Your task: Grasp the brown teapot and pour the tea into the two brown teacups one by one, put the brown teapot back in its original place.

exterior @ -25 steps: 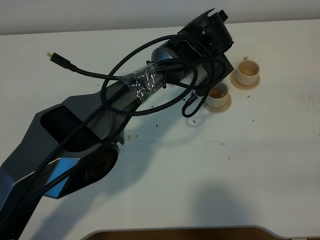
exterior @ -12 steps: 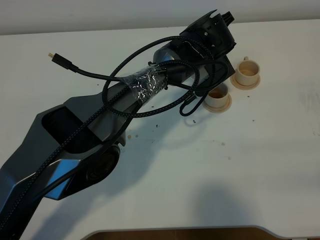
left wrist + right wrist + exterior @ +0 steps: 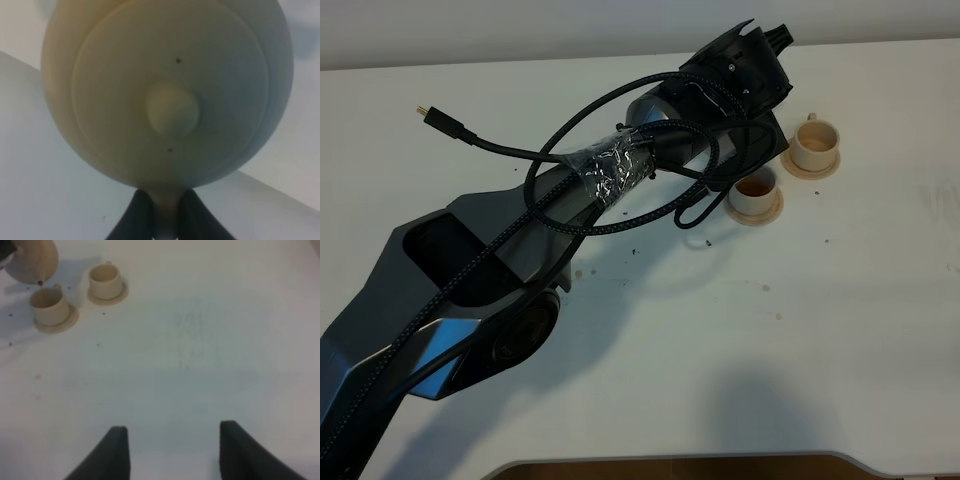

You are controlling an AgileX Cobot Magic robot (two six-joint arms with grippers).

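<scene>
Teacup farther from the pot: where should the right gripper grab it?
Likely the body of the far teacup, from straight above, jaws pinching the wall on two opposite sides. It stands upright on its saucer, mouth open; its handle looks too small to pinch. Approach from the right: the left gripper holding the brown teapot crowds the other side.

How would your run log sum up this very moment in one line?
left claw: shut on brown teapot handle | brown teapot: tipped, spout over nearer teacup | nearer teacup: brown tea inside | right claw: open, empty
</scene>
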